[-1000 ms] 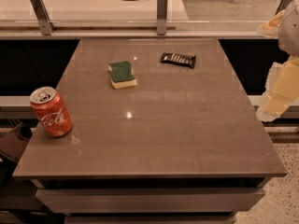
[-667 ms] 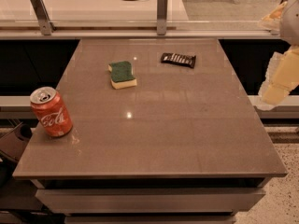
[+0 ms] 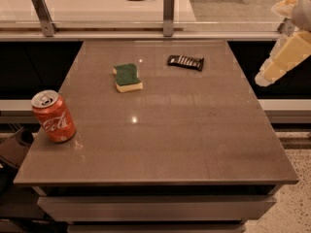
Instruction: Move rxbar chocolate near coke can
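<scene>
The gripper [image 3: 278, 62] has moved back beside the table's [image 3: 194, 144] right edge; it is open. The rxbar chocolate [image 3: 185, 62] lies far back, right of the green-and-yellow sponge [image 3: 128, 77], well apart from the coke can [image 3: 53, 116] standing near-left

The gripper [image 3: 270, 71] has moved back along the right side of the desk [image 3: 194, 144]. It now hangs higher in view and slightly further left, beside the desk's far right corner.

tool [image 3: 265, 76]: far right, its arm [image 3: 294, 47] cut off by edge | rxbar chocolate [image 3: 185, 61]: lettering unreadable
</scene>
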`<state>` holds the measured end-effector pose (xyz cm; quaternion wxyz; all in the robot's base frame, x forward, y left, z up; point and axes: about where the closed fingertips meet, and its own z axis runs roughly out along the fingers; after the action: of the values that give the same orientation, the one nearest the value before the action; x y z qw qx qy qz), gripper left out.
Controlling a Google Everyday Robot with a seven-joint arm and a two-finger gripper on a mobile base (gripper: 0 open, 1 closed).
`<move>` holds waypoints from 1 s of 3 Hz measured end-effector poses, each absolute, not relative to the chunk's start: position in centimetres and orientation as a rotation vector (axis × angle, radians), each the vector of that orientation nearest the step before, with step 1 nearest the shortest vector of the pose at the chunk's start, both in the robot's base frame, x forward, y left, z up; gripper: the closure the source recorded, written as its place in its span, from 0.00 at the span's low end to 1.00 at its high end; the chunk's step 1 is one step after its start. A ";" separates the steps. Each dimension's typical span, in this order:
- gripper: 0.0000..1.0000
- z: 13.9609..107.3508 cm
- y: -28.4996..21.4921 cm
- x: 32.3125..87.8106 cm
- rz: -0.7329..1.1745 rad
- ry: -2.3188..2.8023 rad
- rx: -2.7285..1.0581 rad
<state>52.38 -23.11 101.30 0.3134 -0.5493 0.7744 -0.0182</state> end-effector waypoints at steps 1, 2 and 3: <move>0.00 99.7 -23.8 56.0 0.046 2.042 -1.297; 0.00 97.6 -24.4 59.2 0.133 2.039 -1.175; 0.00 95.7 -25.0 62.0 0.194 2.046 -1.093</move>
<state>62.02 -25.01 95.73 0.3959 -0.4312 0.8071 0.0765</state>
